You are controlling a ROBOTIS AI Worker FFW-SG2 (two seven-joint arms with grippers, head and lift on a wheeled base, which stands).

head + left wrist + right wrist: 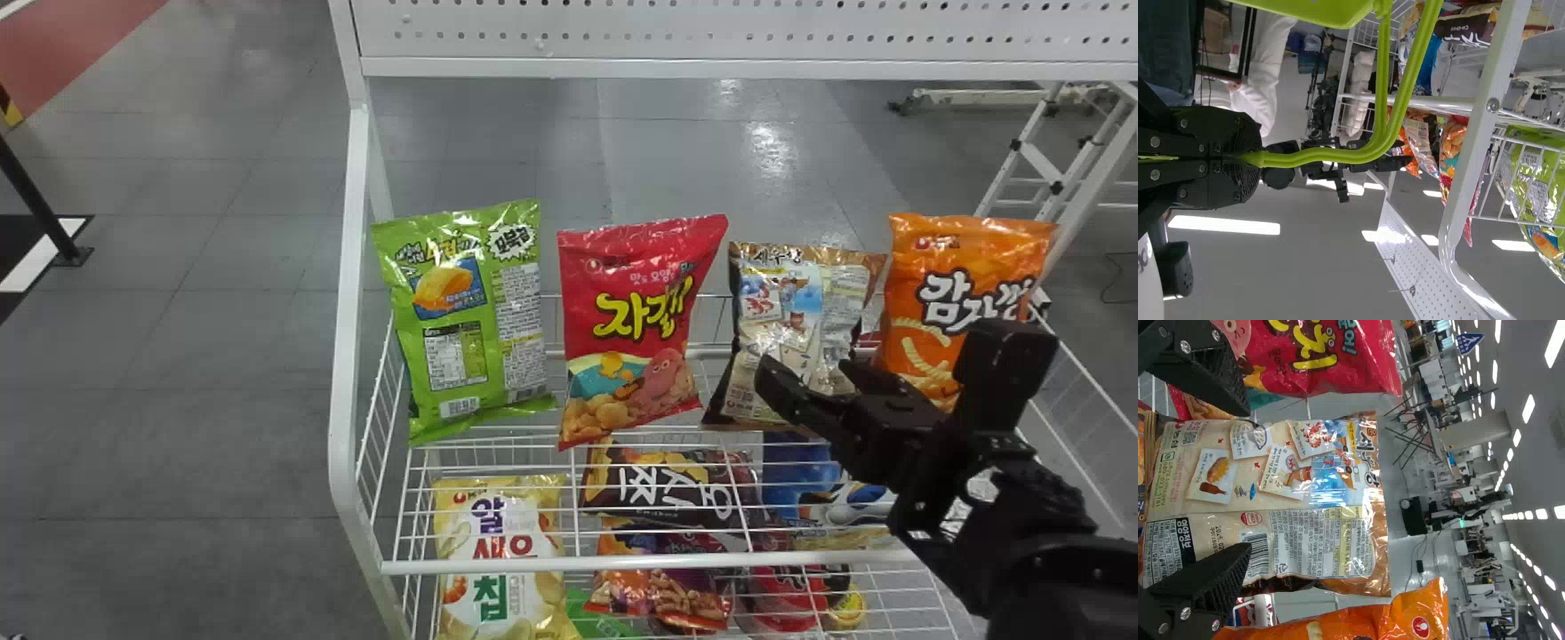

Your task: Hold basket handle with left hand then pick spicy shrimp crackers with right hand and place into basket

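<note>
Nearest the head camera, the right gripper is held before the brown-and-cream packet, its two fingers apart and nothing clamped between them. This packet is taken to be the spicy shrimp crackers: it is stood upright on the white wire rack, between the red packet and the orange packet. Whether it is touched by either fingertip cannot be told.

By the left gripper, the green handle is clamped, its fingers drawn together on it, presumably so that the basket is borne steadily while the packet is fetched. The right fingers seem to be spread so that the packet can be taken across its width; a short advance and a gentle closing are called for next. The soft film might crumple or slip, and the orange neighbour might be nudged.

The packets are probably stood up so that they can be told apart and reached singly. On the brown-and-cream one, the back is turned outward: small printed panels, pictures and a barcode are shown. Large dark-edged lettering is carried by the red and orange fronts, and a table of figures by the green packet.
</note>
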